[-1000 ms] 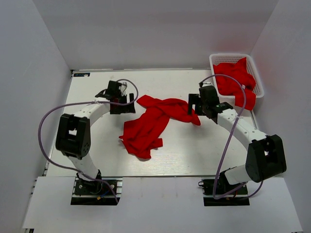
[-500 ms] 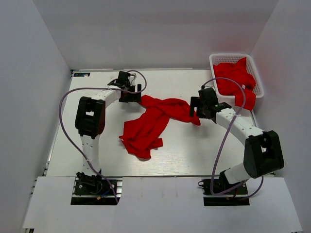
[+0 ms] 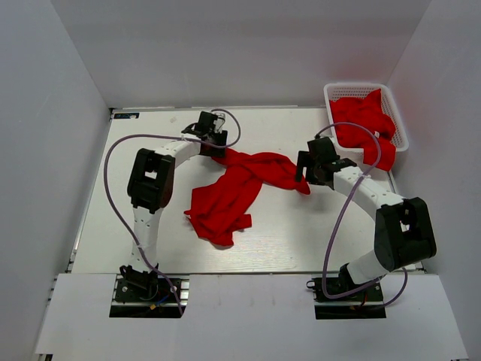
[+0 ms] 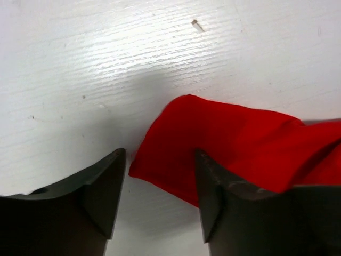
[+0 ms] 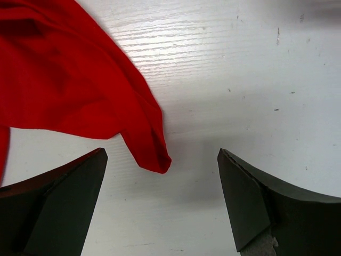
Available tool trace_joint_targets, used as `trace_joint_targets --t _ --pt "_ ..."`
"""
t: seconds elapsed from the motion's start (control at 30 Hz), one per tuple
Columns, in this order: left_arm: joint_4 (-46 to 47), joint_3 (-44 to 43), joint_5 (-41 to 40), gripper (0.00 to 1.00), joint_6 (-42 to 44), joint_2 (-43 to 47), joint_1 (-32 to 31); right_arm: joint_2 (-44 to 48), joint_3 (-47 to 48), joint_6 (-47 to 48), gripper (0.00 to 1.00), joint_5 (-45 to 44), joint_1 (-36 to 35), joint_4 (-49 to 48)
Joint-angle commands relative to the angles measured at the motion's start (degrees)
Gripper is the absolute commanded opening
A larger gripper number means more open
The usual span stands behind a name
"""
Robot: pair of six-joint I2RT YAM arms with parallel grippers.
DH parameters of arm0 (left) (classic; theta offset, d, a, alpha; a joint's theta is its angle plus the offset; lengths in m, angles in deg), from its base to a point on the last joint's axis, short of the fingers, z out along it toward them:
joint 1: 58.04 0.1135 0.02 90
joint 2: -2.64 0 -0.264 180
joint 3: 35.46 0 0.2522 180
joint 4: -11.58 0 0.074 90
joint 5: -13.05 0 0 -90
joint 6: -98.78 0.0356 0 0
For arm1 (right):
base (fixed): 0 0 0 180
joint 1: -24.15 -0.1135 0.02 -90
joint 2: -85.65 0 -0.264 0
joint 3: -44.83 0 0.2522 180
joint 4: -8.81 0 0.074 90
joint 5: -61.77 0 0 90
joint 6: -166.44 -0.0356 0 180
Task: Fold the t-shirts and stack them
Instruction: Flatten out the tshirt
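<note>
On the white surface (image 3: 285, 237), near its middle, one bright red t-shirt (image 3: 233, 188) is seen crumpled, bunched into a lump at its near end and drawn out into two corners farther back. At the left corner the left end effector (image 4: 160, 160) is closing, with the cloth tip between its fingers. The right end effector (image 5: 161, 153) is spread wide above the right corner. Far right, more red t-shirts (image 3: 364, 120) are heaped in a white basket (image 3: 329, 94).

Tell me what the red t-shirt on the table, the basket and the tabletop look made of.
The red t-shirt: soft matte cloth, perhaps cotton; bunched in loose folds. The basket: white plastic, judging by its lattice walls. The tabletop: white-painted wood or laminate, showing fine grain lines and a slight sheen.
</note>
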Motion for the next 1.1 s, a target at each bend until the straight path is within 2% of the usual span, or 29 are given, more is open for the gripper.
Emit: trace_joint_targets --t 0.0,0.03,0.1,0.13,0.17,0.37,0.6,0.67,0.73,0.77,0.8,1.07 --pt "-1.8 1.7 -2.0 0.62 0.5 -2.4 -1.8 -0.2 -1.8 -2.0 0.90 -2.4 0.4 -1.2" --pt "-2.3 1.7 -2.0 0.47 0.5 -2.4 -1.8 -0.3 -2.1 -2.0 0.90 -2.2 0.5 -1.5" --pt "-1.7 2.2 -0.9 0.31 0.5 -3.1 -1.8 -0.4 -2.9 -2.3 0.90 -1.4 0.5 -2.8" --pt "-1.7 2.2 -0.2 0.12 0.5 -3.1 -1.8 -0.7 -3.2 -2.1 0.90 -1.2 0.8 -3.1" --pt "-1.0 2.2 1.4 0.00 0.5 -3.1 -1.8 -1.1 -3.3 -2.0 0.90 -0.1 0.7 -3.7" --pt "3.9 4.1 4.4 0.00 0.5 1.2 -1.8 -3.2 -4.0 0.2 0.88 5.7 1.1 -8.0" --pt "8.0 4.0 3.7 0.00 -1.3 6.2 -1.8 -9.0 -0.8 2.2 0.80 10.1 1.7 -11.7" --pt "7.4 2.7 2.2 0.00 -1.3 6.3 -1.8 -10.9 0.3 2.7 0.70 9.8 1.9 -11.9" --pt "7.4 2.1 1.6 0.00 -1.8 7.4 -1.8 -11.6 1.1 2.3 0.51 10.0 1.9 -12.1" --pt "7.4 2.1 1.6 0.00 -1.8 7.4 -1.8 -11.5 2.0 2.1 0.05 9.8 2.0 -11.9" --pt "8.0 2.1 0.9 0.00 -2.5 8.4 -1.8 -10.4 2.0 2.3 0.00 9.4 1.9 -12.1" --pt "12.8 1.3 0.1 0.00 -2.5 19.6 -1.3 0.6 9.8 7.3 0.00 7.1 1.9 -7.0"
